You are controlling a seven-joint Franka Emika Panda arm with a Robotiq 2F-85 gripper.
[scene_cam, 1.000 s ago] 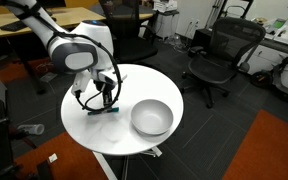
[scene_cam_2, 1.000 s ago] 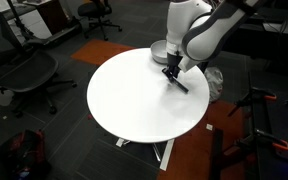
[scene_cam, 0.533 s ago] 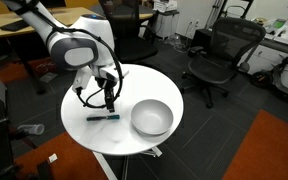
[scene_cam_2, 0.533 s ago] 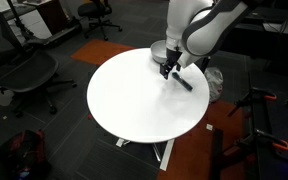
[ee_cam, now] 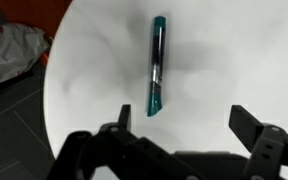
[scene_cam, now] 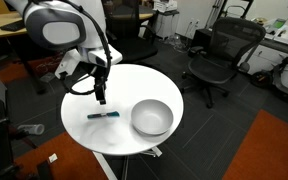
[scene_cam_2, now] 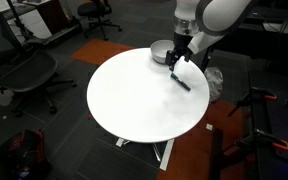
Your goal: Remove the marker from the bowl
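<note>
Tool [scene_cam: 101,99] rose off marker [ee_cam: 157,65], jaws apart; bowl [scene_cam_2: 159,52] partly hidden bhd arm.

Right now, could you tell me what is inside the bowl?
Nothing shows inside the bowl; the marker lies on the table beside it. Its nearest inner wall is hidden.

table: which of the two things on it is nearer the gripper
The blue-teal marker, lying flat on the table close under the open gripper; the grey bowl stands farther off and holds nothing.
</note>
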